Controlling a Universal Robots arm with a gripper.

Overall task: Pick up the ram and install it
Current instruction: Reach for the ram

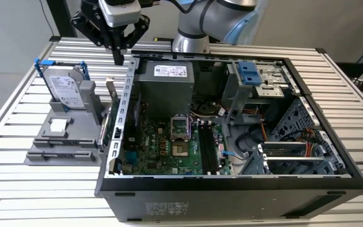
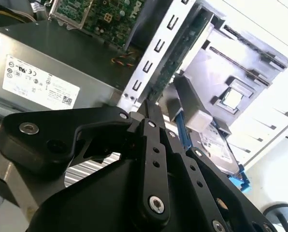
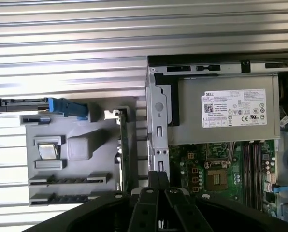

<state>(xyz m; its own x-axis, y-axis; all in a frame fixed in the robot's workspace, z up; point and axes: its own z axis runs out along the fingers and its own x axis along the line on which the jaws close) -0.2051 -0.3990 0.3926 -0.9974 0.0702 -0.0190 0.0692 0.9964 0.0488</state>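
On the slatted table (image 1: 30, 189) the ram (image 1: 106, 118) stands in a grey holder (image 1: 62, 142), below the closed, empty pincer (image 1: 117, 60).

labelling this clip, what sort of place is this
Probably a robotics lab bench for computer assembly: a robot arm over a slatted metal table, an open computer case, and a grey fixture holding parts.

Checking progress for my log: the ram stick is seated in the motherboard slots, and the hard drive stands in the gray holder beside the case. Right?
Not quite. The ram stick is not in the motherboard slots; the first wrist view shows it standing on edge in the gray holder, outside the case. The hard drive does stand in that holder.
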